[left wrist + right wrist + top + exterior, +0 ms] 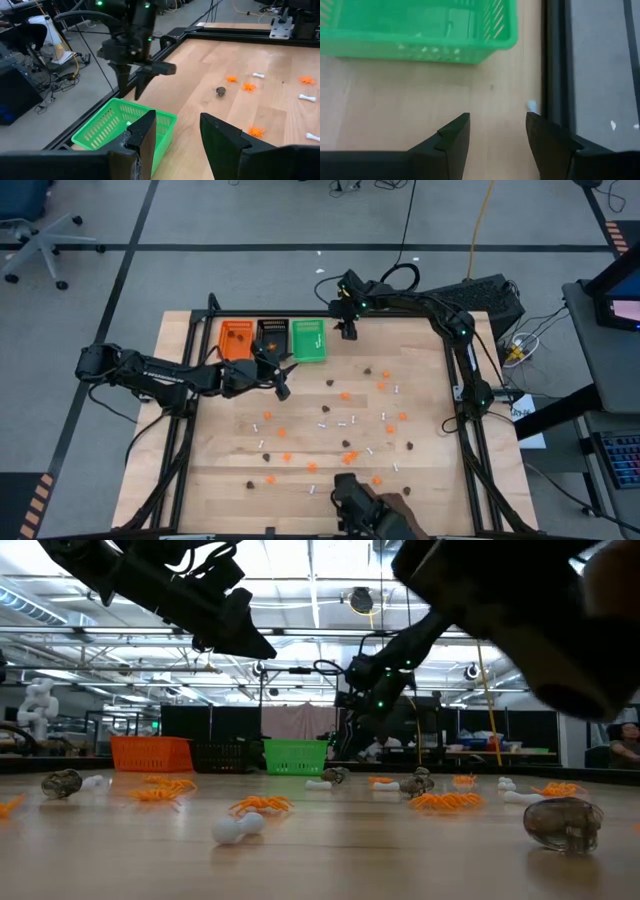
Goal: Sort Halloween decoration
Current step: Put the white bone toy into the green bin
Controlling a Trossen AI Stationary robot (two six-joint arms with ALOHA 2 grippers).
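halloween decoration pieces lie scattered over the middle and near half of the wooden table (230, 480); we order what follows from largest to smallest.

left arm (150, 375): we see it reach in from the table's left edge, its left gripper (281, 383) hanging above the wood just in front of the trays. its fingers (145, 140) stand apart with nothing between them.

right arm (450, 330): it runs along the far edge, and the right gripper (347, 328) hangs beside the green tray, close to the table's far rail. its fingers (452, 137) are likewise parted and empty.

trays: an orange tray (236, 340), a black tray (272, 336) and a green tray (308, 340) stand side by side at the far edge. we make out a pale piece inside the green one, dark brown pieces in the orange one and an orange piece in the black one.

trinkets: orange blobs (345, 395), dark brown blobs (368, 370) and thin white sticks (343, 422) lie mixed and mostly apart on the bare wood. in the low view a clear brownish blob (563, 823) sits nearest, with a white stick (237, 828) and an orange spidery piece (262, 805) farther left.

one small white piece (532, 105) lies against the far rail, just beside the right gripper.
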